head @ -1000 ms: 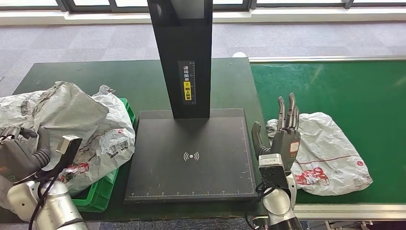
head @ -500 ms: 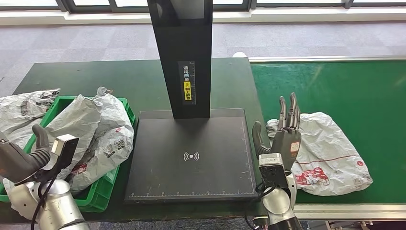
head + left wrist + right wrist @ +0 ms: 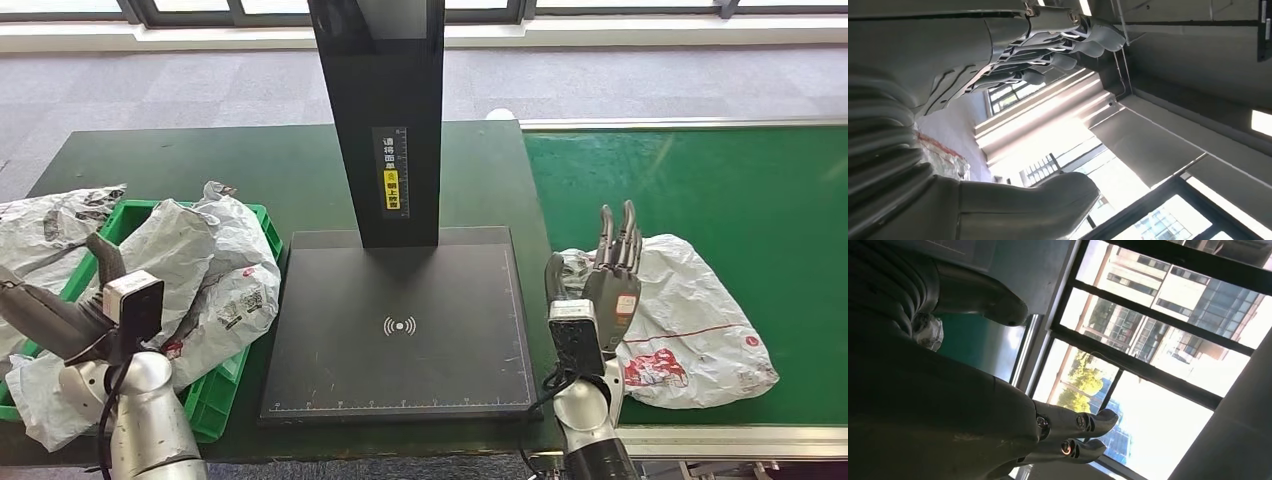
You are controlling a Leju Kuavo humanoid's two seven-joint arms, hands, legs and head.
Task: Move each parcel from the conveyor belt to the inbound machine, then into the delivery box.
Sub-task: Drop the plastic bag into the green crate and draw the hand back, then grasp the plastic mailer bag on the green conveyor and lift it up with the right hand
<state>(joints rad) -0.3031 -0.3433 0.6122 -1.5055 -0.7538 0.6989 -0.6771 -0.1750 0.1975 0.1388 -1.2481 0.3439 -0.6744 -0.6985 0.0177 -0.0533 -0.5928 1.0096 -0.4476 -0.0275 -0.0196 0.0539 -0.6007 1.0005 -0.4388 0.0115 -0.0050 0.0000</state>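
A crumpled grey parcel (image 3: 215, 275) lies in the green delivery box (image 3: 222, 388) at the left, and another grey parcel (image 3: 48, 225) hangs over the box's far left side. My left hand (image 3: 62, 312) hovers at the box's near side with fingers apart, holding nothing; the left wrist view shows its spread fingers (image 3: 1058, 50) and a strip of parcel (image 3: 940, 156). A white parcel (image 3: 695, 315) lies on the green conveyor belt (image 3: 720, 180). My right hand (image 3: 608, 278) stands upright and open at that parcel's left edge. The black inbound machine (image 3: 400, 325) is bare.
The machine's black column (image 3: 380, 120) rises between the box and the belt. A dark green table (image 3: 200, 160) carries the box and the machine. The belt's metal rail (image 3: 720, 438) runs along its near edge.
The big parcel held up at the left has dropped into the green box and my left hand has let go and drawn back. My right hand shifted slightly right, toward the belt parcel.
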